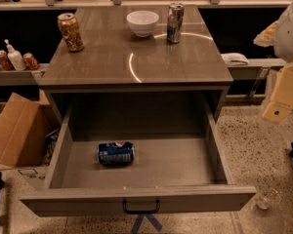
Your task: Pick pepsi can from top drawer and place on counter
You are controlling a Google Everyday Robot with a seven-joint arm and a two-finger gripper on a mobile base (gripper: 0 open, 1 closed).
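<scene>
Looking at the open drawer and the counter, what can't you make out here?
All in the camera view:
- gripper, right of the counter: partly cut off by the right edge.
- pepsi can, on its side in the top drawer: far side hidden by its own body.
- Back of the top drawer: lost in shadow under the counter.
- cardboard box, left: inside hidden by its own side.
</scene>
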